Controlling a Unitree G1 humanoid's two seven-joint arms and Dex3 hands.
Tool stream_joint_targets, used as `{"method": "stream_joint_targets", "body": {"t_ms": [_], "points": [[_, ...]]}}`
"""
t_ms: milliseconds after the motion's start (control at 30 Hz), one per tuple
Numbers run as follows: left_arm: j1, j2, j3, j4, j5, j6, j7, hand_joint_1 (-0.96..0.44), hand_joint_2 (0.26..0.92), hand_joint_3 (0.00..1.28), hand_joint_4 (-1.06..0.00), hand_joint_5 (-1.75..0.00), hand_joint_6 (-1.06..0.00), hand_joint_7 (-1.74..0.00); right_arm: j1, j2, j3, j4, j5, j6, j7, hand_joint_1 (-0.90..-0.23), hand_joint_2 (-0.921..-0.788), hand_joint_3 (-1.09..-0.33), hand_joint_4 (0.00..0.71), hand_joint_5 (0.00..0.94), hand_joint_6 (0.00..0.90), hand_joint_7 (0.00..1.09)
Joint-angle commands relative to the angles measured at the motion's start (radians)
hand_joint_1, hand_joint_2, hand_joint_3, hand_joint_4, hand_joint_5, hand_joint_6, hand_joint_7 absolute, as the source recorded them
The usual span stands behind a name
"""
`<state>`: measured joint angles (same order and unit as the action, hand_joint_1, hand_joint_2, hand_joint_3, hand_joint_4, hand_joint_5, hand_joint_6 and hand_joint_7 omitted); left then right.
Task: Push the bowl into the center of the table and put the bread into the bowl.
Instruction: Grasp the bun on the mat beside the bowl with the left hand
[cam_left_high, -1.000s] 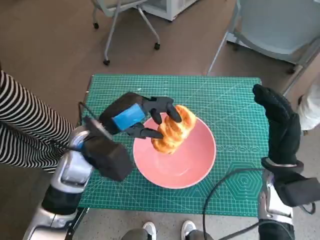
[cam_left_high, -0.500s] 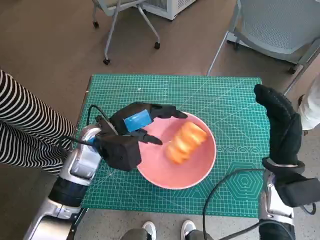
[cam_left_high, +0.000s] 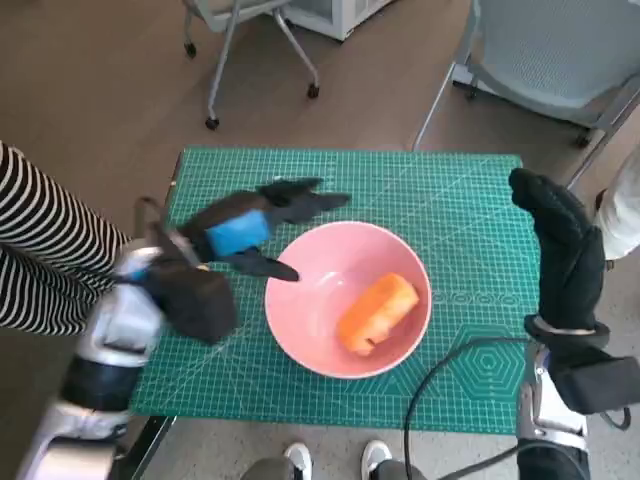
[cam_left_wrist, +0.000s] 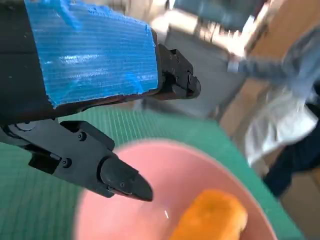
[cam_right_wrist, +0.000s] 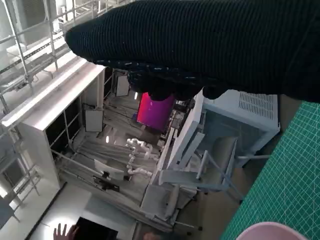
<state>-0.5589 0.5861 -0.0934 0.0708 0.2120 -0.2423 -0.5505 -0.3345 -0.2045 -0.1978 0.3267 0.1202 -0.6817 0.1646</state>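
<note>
Fingers (cam_left_high: 300, 200) of the left hand (cam_left_high: 240, 232) spread apart and empty, poised beside the rim of the pink bowl (cam_left_high: 310, 320). Bread (cam_left_high: 377, 312) lies inside the bowl, toward its right side; the bowl sits near the middle of the green-matted bench (cam_left_high: 450, 200). Right hand (cam_left_high: 560, 250) raised upright at the bench's right edge; whether its gloved fingers are parted cannot be told. In the left wrist view, bread and bowl are blurred and cut off by the frame edge.
</note>
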Motion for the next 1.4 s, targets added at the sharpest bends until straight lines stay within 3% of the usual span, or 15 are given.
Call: {"method": "stream_joint_targets", "body": {"t_ms": [33, 267, 567, 1067, 1400], "points": [[0.05, 0.085, 0.09, -0.065, -0.037, 0.03, -0.021, -0.53, 0.905, 0.02, -0.09, -0.02, -0.29, -0.04, 0.021, 0.008, 0.001, 0.005, -0.001, 0.007, -0.008, -0.701, -0.921, -0.792, 0.154, 0.004, 0.09, 0.45], [0.107, 0.178, 0.182, -0.055, -0.052, 0.013, -0.024, -0.5, 0.831, 0.0, -0.12, -0.02, -0.33, -0.06, 0.015, 0.009, 0.002, 0.012, 0.006, 0.006, -0.002, -0.707, -0.921, -0.791, 0.154, 0.003, 0.091, 0.44], [0.157, 0.233, 0.213, -0.025, -0.056, 0.022, -0.043, -0.37, 0.711, 0.0, -0.14, -0.01, -0.35, -0.06, 0.006, 0.011, 0.003, 0.029, 0.011, -0.001, 0.003, -0.708, -0.921, -0.79, 0.154, 0.003, 0.092, 0.44], [0.18, 0.264, 0.131, 0.01, -0.027, 0.173, -0.169, -0.19, 0.707, 0.01, -0.1, 0.0, -0.31, -0.01, -0.002, 0.009, 0.008, 0.032, 0.023, 0.002, 0.021, -0.702, -0.921, -0.789, 0.155, 0.002, 0.083, 0.43], [0.161, 0.253, 0.036, 0.098, 0.051, 0.184, -0.171, -0.16, 0.717, 0.01, -0.09, 0.0, -0.3, 0.0, 0.007, 0.004, 0.004, 0.02, 0.035, 0.003, 0.032, -0.699, -0.921, -0.79, 0.155, 0.002, 0.083, 0.43]]}}
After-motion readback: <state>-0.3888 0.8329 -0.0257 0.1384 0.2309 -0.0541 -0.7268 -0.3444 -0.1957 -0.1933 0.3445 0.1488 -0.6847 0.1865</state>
